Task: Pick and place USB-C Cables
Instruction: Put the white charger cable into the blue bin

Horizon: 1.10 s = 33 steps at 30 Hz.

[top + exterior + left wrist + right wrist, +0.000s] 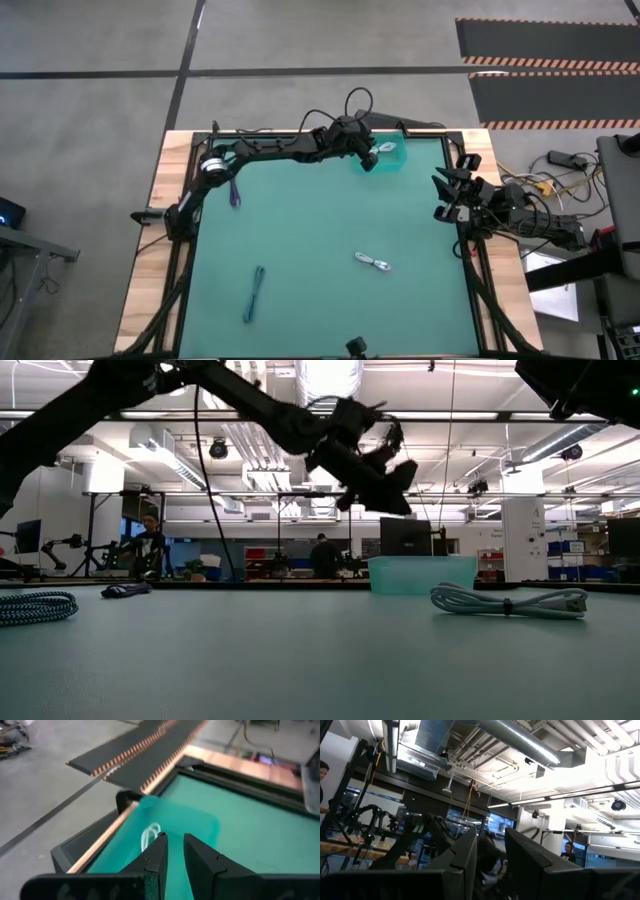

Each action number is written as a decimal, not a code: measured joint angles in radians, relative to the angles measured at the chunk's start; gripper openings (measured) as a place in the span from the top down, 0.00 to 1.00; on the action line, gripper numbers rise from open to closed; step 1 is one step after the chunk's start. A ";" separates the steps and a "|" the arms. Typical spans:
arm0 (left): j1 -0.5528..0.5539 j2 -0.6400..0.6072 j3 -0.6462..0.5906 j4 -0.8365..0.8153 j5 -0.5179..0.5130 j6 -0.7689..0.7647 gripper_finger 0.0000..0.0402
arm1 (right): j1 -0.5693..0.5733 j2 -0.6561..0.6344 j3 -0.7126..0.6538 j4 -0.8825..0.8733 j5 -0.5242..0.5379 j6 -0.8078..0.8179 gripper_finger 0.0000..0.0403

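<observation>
My left gripper (368, 152) (175, 854) hovers over a translucent teal bin (390, 158) (197, 827) at the table's far edge, its fingers slightly open and empty. One white coiled cable (150, 835) lies inside the bin. A second white cable (372, 263) (510, 602) lies on the green mat near the middle. A blue-grey bundle (255, 292) (35, 606) rests toward the near left. A purplish bundle (235, 191) (125, 590) lies by the left edge. My right gripper (447, 196) (491, 865) waits raised at the right edge, slightly open and empty.
The mat (330, 230) sits in a black frame on a wooden tabletop (150, 250). Loose wiring and gear lie beyond the right edge (560, 190). People stand in the room far behind the table (322, 555).
</observation>
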 joint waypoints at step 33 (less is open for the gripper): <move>-0.395 -0.339 -0.131 -1.070 -0.019 0.034 0.89 | 0.000 0.027 0.000 -0.030 0.000 0.214 0.77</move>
